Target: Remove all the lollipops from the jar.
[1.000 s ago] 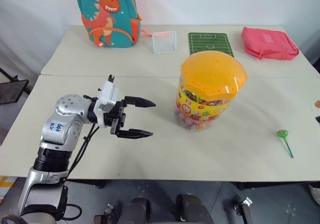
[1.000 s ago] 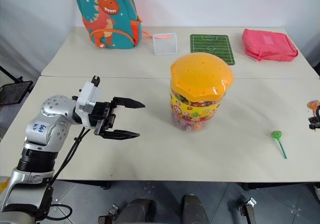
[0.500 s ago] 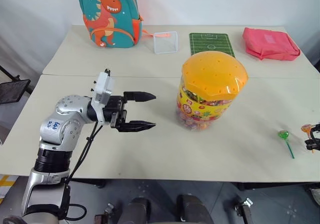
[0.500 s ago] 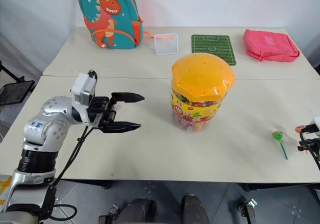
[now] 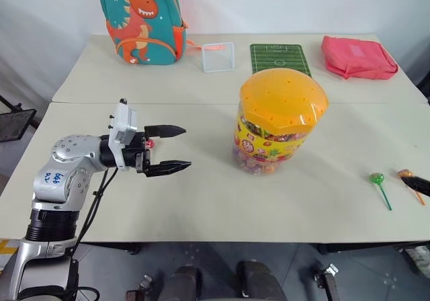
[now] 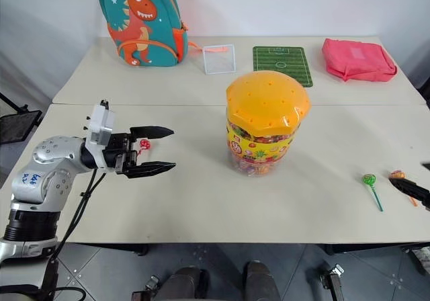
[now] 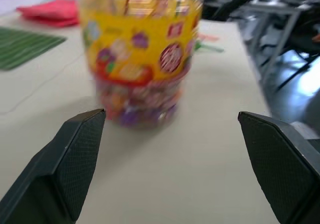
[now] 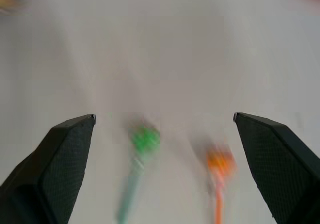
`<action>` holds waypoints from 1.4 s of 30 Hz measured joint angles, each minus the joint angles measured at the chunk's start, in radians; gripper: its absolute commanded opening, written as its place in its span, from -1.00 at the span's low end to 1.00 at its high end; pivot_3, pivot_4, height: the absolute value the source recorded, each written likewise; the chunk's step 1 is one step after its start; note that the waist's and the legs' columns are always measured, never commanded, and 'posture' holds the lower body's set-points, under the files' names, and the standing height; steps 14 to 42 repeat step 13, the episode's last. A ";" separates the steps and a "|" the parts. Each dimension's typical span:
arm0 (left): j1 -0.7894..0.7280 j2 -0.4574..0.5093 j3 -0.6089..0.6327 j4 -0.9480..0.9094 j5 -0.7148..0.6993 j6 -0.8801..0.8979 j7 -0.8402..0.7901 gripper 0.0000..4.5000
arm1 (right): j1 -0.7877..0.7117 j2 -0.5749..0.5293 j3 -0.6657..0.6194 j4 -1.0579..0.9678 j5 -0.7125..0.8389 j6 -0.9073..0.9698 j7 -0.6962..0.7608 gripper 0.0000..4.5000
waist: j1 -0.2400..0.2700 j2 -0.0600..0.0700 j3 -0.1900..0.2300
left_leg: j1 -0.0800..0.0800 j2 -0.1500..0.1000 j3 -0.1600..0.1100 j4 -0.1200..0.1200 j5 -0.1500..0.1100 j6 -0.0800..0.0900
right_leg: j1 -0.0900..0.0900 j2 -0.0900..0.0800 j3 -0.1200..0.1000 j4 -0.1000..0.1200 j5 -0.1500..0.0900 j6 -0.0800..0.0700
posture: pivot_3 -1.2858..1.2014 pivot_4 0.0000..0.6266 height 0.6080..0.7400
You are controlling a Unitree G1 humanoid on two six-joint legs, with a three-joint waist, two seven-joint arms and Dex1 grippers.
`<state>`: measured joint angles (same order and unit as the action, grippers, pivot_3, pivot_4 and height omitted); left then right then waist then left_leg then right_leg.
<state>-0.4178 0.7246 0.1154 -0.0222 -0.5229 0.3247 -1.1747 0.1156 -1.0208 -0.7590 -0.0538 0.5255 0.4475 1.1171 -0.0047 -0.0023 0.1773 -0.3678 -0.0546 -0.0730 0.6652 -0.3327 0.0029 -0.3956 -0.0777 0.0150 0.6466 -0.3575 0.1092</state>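
Both eye views look down from above over the table [image 5: 201, 200]. The left wrist view faces the jar [image 7: 137, 54] closely, level; the right wrist view looks down, sharing the tabletop.

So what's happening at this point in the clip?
The robot is taking lollipops out of the jar, whose orange lid is on. Two already lie on the table to its right: a green lollipop and an orange lollipop, side by side. The right gripper hangs over them with jaws open and empty. The left gripper waits open to the jar's left. A small red lollipop-like thing lies on the table behind the left gripper.
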 measured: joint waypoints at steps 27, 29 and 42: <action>0.441 0.015 0.097 -0.124 0.121 -0.220 0.091 1.00 | 0.154 0.304 0.347 -0.351 -0.100 -0.453 0.068 0.99 | 0.034 -0.001 0.000 | -0.001 -0.001 -0.004 0.002 -0.001 -0.001 | 0.003 -0.002 -0.003 -0.003 0.000 0.000 | 0.03 -0.52 1.00; 0.441 0.015 0.097 -0.124 0.121 -0.220 0.091 1.00 | 0.154 0.304 0.347 -0.351 -0.100 -0.453 0.068 0.99 | 0.034 -0.001 0.000 | -0.001 -0.001 -0.004 0.002 -0.001 -0.001 | 0.003 -0.002 -0.003 -0.003 0.000 0.000 | 0.03 -0.52 1.00; 0.441 0.015 0.097 -0.124 0.121 -0.220 0.091 1.00 | 0.154 0.304 0.347 -0.351 -0.100 -0.453 0.068 0.99 | 0.034 -0.001 0.000 | -0.001 -0.001 -0.004 0.002 -0.001 -0.001 | 0.003 -0.002 -0.003 -0.003 0.000 0.000 | 0.03 -0.52 1.00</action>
